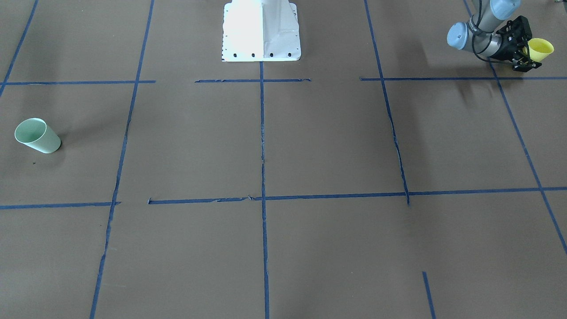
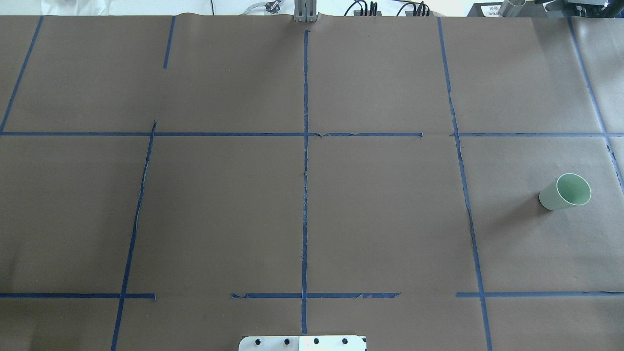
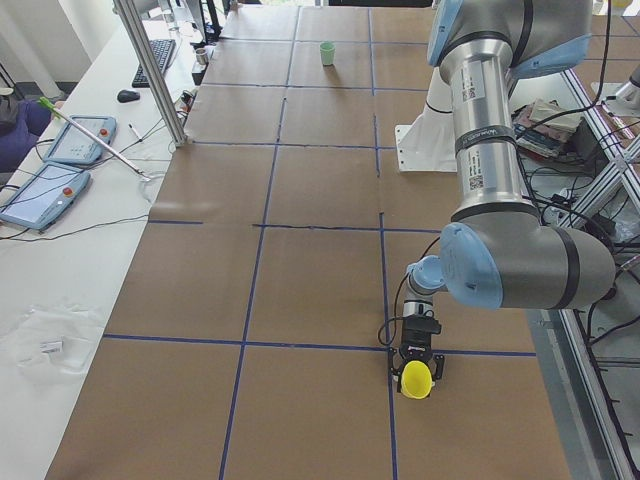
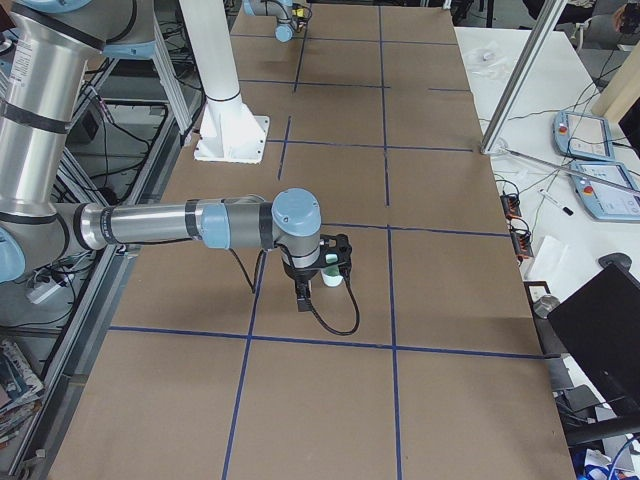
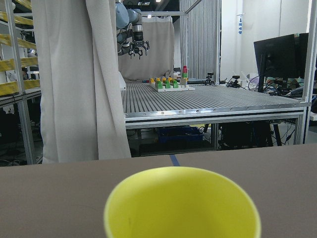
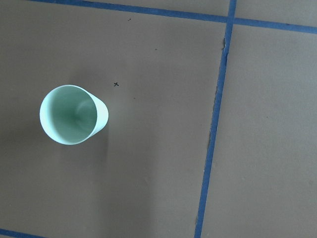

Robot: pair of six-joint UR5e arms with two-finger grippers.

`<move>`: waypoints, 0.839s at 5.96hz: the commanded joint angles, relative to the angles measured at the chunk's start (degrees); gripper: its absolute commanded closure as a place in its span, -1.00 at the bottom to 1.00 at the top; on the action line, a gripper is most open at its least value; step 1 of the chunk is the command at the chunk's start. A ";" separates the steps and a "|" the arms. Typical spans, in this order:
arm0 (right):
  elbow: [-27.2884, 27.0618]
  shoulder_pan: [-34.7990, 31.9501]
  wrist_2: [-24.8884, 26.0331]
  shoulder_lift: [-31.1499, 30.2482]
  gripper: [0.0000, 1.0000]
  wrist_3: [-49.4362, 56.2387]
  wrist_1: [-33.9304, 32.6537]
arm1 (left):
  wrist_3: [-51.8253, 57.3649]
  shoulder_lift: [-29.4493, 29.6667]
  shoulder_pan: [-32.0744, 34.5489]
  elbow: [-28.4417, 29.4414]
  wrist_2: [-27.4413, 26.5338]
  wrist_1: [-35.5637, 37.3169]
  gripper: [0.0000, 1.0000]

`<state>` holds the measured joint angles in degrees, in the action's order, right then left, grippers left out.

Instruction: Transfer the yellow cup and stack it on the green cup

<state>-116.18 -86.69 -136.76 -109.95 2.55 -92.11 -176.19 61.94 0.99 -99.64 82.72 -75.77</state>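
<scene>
The yellow cup (image 1: 540, 49) is held in my left gripper (image 1: 528, 54), which is shut on its side, low over the table's corner on my left. It also shows in the exterior left view (image 3: 416, 379) and fills the bottom of the left wrist view (image 5: 182, 203). The green cup (image 1: 37, 135) stands upright and alone on the brown table (image 2: 219, 204) far to my right (image 2: 565, 191). The right wrist view looks straight down on the green cup (image 6: 73, 114). My right gripper (image 4: 322, 265) shows only in the exterior right view, high over the cup; it is open.
Blue tape lines (image 2: 305, 195) divide the table into squares. The white robot base (image 1: 261, 31) stands at the table's middle edge. A side bench with tablets (image 3: 60, 150) and a metal post (image 3: 150, 70) runs along the far side.
</scene>
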 commanded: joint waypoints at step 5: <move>0.26 -0.06 -0.26 -0.09 -1.00 -0.09 -0.17 | 23.44 -4.47 17.03 2.43 -15.69 -14.82 -0.39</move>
<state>-115.96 -86.73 -136.95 -109.97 2.48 -92.22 -160.42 56.63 10.41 -97.49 72.20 -88.07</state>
